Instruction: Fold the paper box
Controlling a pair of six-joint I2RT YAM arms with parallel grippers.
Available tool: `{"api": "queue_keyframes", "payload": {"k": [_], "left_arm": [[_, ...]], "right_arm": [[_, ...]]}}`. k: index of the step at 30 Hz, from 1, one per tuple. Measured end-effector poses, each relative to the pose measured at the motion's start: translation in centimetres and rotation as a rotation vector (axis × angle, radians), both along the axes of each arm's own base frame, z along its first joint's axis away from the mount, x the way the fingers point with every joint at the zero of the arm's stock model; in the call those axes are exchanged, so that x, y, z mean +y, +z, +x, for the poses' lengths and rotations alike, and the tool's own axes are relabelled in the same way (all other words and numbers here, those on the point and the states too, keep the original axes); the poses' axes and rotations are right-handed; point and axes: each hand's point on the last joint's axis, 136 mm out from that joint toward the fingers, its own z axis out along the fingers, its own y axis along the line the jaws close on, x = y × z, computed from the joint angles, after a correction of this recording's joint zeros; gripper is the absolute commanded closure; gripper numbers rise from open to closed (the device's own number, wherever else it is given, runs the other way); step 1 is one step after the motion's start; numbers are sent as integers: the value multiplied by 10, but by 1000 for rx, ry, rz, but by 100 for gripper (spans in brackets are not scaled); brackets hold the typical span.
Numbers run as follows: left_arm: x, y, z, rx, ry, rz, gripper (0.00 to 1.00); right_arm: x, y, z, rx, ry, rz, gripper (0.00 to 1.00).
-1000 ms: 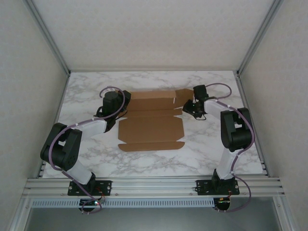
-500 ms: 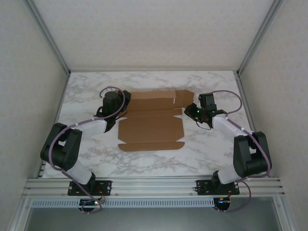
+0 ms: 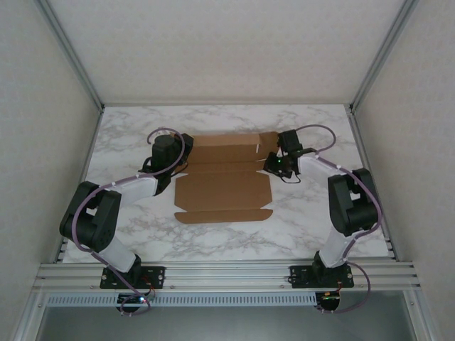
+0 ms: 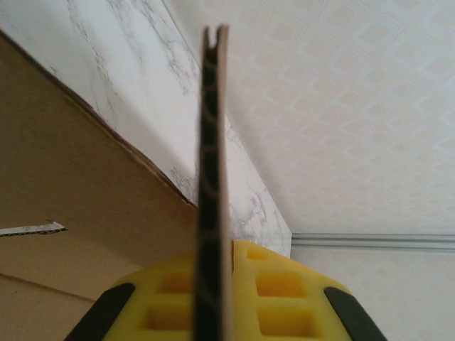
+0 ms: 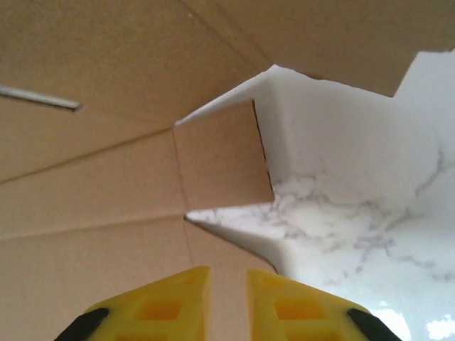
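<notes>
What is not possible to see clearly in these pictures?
1. Top external: the left arm hides where the left gripper holds the paper box.
2. Left wrist: the held flap is edge-on; its face is unseen.
3. Right wrist: whether the right gripper touches cardboard is unclear.

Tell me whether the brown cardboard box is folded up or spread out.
Mostly spread: the brown die-cut cardboard box lies as an open sheet on the marble table.

We find the top view looking down from above the table (image 3: 128, 135); both wrist views sit close, sharing the paper box (image 3: 224, 190).
</notes>
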Motion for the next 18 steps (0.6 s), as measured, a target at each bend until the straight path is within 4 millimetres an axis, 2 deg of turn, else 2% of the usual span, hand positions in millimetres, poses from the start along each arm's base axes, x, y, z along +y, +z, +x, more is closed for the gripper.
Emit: {"api": "queue_keyframes", "payload": {"k": [10,18], "left_arm": [[0,0,0,0,0,1,100],[0,0,0,0,0,0,100]], "right_arm": [[2,-1,39,7,38,-71,61],[0,-25,35,73,52,-97,48]]}}
